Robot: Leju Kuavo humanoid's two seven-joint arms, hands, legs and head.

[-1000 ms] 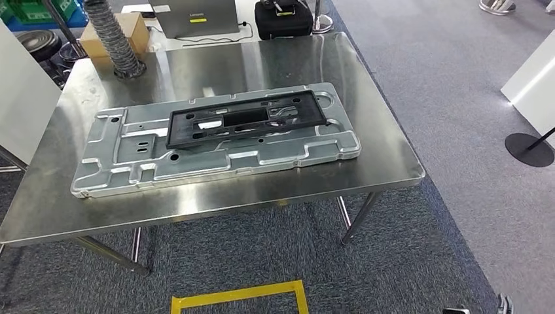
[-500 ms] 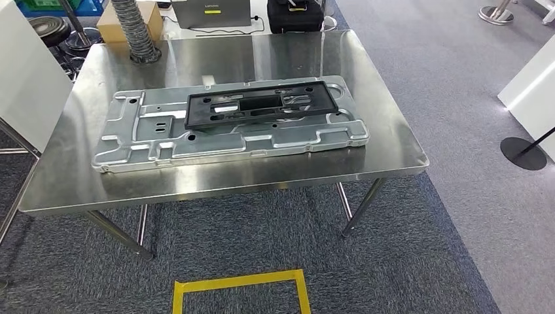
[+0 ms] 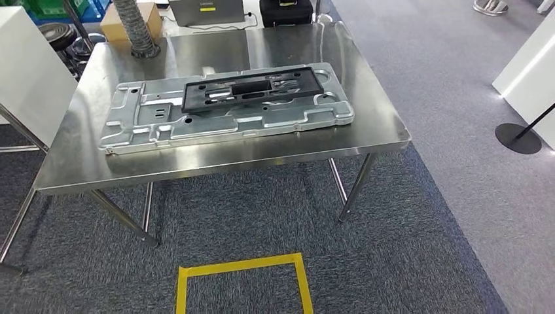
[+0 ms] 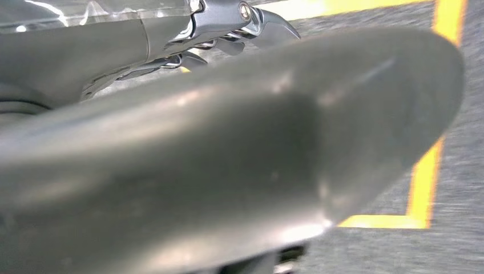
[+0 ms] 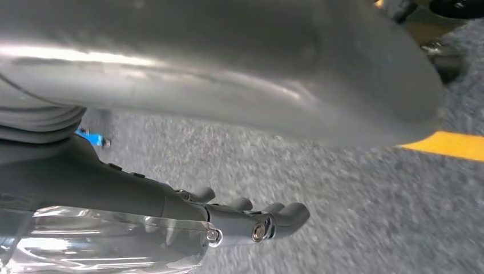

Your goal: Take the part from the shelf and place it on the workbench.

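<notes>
A black rectangular frame part (image 3: pixel 252 88) with several cut-outs lies flat on a large silver stamped metal panel (image 3: pixel 222 127). The panel rests on the steel workbench (image 3: pixel 216 160) ahead of me. My left hand (image 4: pixel 228 148) hangs over grey carpet and yellow floor tape, its thick thumb close to the camera and its dark fingers (image 4: pixel 251 20) apart, holding nothing. My right hand (image 5: pixel 228 80) hangs the same way above the carpet, its fingers (image 5: pixel 257 220) spread with nothing in them. Both hands are far from the bench.
A yellow tape square (image 3: pixel 242 268) marks the carpet in front of the bench. At the bench's far end stand a ribbed hose (image 3: pixel 134 26), a cardboard box (image 3: pixel 141 14), a laptop (image 3: pixel 206 10) and a black case (image 3: pixel 285 10). A white panel (image 3: pixel 26 65) stands left, a black stand base (image 3: pixel 517 137) right.
The whole head view has shifted: the bench now sits higher and smaller in the picture, with more carpet and tape below it. The black part and panel keep their places on the bench.
</notes>
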